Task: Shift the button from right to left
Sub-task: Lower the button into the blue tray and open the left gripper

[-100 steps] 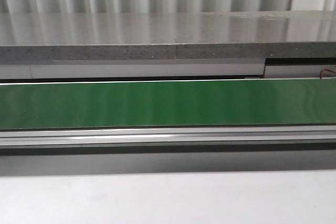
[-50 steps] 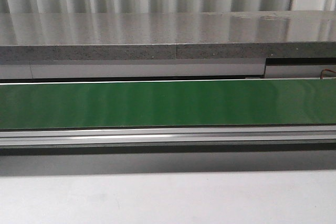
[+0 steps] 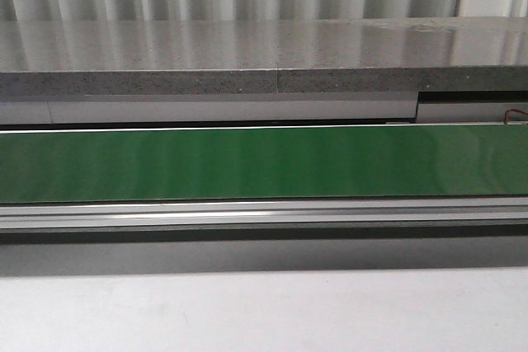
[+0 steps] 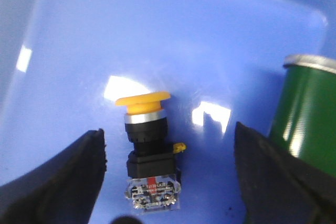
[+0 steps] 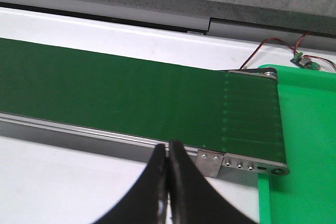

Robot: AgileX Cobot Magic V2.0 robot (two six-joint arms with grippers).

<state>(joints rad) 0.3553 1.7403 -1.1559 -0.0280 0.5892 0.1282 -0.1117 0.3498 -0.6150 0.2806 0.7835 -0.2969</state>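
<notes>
Front view unchanged from a second ago: same green belt [image 3: 264, 162], same white tabletop [image 3: 264, 311], no arm in sight. Left claw [image 4: 168, 177] spread wide around the button [image 4: 148, 145], lying on the blue bin [image 4: 157, 35] floor, near the green belt's end. Right claw [image 5: 169, 182] pressed together, empty, over the belt's edge.

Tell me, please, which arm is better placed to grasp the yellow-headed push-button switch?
Left. Its open gripper straddles the yellow-headed push-button switch in the blue bin; the right gripper is shut over the green conveyor belt.
</notes>
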